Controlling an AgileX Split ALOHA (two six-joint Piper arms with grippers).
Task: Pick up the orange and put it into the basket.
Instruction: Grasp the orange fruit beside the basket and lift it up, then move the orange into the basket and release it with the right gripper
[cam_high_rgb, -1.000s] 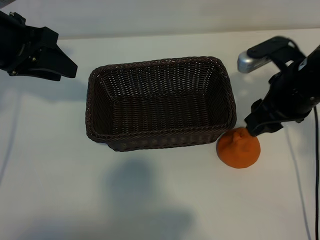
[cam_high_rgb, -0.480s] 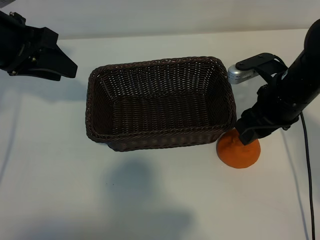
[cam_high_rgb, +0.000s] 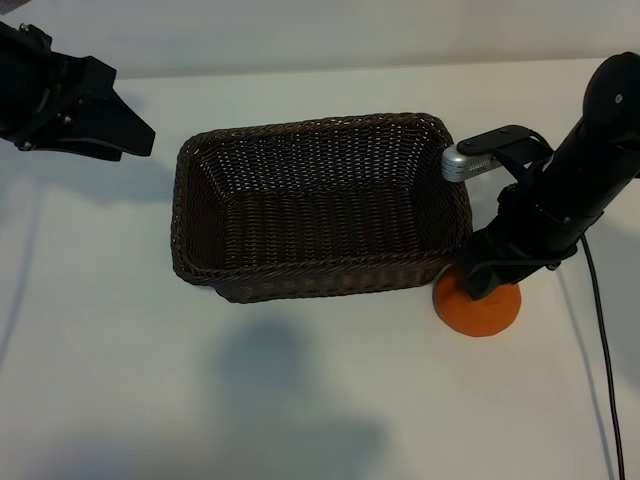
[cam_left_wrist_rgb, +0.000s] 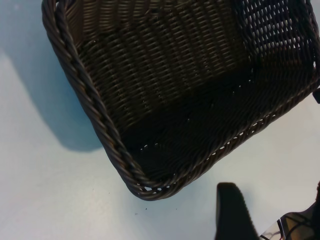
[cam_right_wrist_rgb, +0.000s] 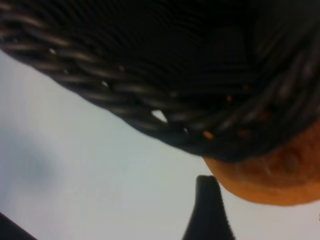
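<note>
Exterior and wrist: orange (cam_right_wrist_rgb: 272, 175) (against basket (cam_right_wrist_rgb: 150, 115))

Right hand (cam_high_rgb: 482, 282) covers the top of the orange (cam_high_rgb: 480, 312); contact can't be told. Left hand (cam_high_rgb: 128, 130): arm cut by the exterior view's left edge, fingertips not clear there. Right wrist view: basket (cam_right_wrist_rgb: 150, 112) rim blurred, orange cropped at the edge. Left wrist view crops the basket's far end.

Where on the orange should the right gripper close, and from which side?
Probably from above, across the orange's round middle, below its top. It sits on the table close against the basket's corner, so sideways room is scarce. The right gripper is over it, open.
</note>
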